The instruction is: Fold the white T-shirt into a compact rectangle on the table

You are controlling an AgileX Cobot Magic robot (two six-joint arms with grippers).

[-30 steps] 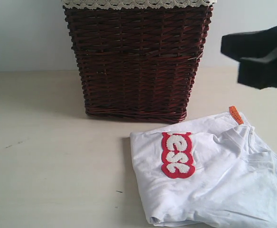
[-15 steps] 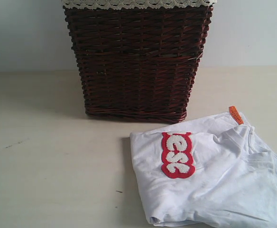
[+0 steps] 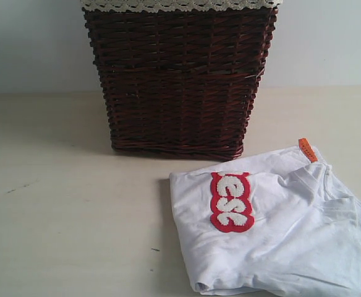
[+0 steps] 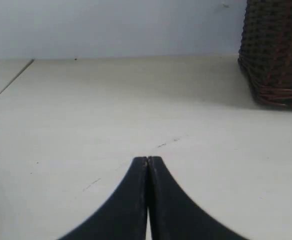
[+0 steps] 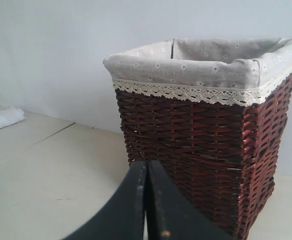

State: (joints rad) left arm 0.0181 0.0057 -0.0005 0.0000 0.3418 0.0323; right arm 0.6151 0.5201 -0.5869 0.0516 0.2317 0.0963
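White T-shirt (image 3: 279, 247) was seen folded on tabletop (image 3: 63, 216); both jaws were pressed together, empty; loose edges were judged to need squaring.

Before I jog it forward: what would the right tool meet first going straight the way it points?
Probably the wicker basket, straight ahead of the right tool; depth unclear.

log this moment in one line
shirt: white cotton T-shirt folded on pale beige table | left tool shut, empty | right tool shut, empty
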